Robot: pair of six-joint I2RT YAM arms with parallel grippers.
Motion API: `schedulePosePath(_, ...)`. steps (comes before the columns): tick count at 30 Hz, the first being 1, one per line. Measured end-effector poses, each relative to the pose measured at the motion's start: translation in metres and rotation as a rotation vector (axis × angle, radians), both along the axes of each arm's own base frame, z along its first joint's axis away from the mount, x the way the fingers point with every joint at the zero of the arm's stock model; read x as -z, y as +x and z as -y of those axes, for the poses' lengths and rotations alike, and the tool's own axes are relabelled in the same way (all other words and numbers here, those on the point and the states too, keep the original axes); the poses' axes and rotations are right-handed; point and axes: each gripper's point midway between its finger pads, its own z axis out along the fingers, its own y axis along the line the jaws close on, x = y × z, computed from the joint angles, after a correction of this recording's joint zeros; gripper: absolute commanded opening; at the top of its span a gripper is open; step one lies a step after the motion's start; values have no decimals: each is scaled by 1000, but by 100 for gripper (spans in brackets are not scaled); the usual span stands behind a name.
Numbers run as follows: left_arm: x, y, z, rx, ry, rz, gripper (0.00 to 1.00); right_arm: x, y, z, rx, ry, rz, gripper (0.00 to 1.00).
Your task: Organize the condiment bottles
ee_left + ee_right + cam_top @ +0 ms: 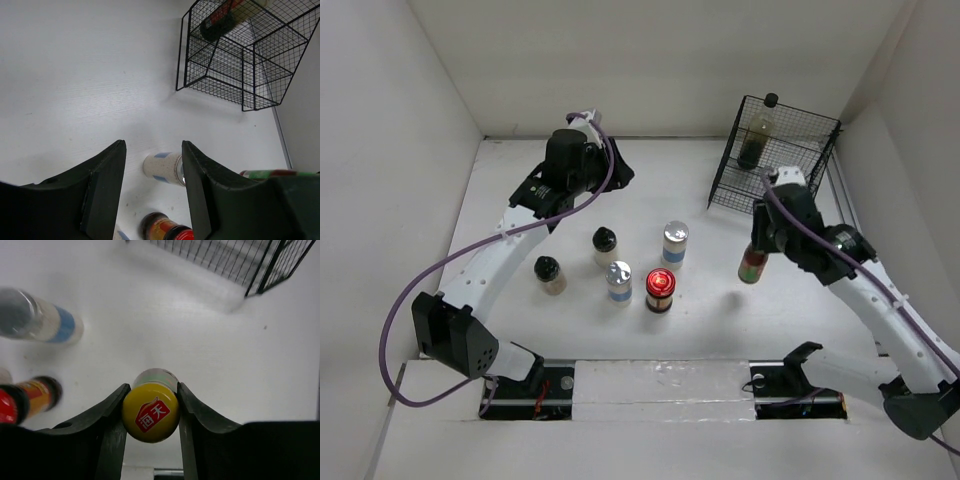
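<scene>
My right gripper (760, 242) is shut on the yellow cap of the green-red bottle (752, 266), which hangs upright in the air in front of the basket; in the right wrist view both fingers press the cap (150, 412). My left gripper (616, 170) hovers open at the back of the table with nothing between its fingers (152, 150). Two silver-lidded blue-label jars (675, 242) (619, 282), a red-lidded jar (660, 289) and two black-capped beige jars (606, 245) (550, 274) stand mid-table. A tall dark black-capped bottle (757, 135) is inside the basket.
The black wire basket (800, 165) stands at the back right, close behind my right gripper. White walls enclose the table on the left, back and right. The left arm stretches over the table's left side.
</scene>
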Motion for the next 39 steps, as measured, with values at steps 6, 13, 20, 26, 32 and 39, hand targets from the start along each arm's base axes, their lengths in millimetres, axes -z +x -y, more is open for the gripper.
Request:
schedulePosePath(6,13,-6,6,28,-23,-37,44,-124,70,35,113,69,303,1)
schedulePosePath(13,32,-18,11,50,0,-83,44,-170,171,104,241,25,416,0)
schedulePosePath(20,29,-25,7,50,-5,-70,44,-168,275,135,225,56,419,0)
schedulePosePath(26,34,-30,5,52,0,-80,44,-160,307,150,222,87,431,0)
schedulePosePath(32,35,-30,5,58,9,-73,44,-149,314,158,233,90,416,0)
schedulePosePath(39,38,-28,5,60,17,-76,44,-121,323,155,229,90,379,0)
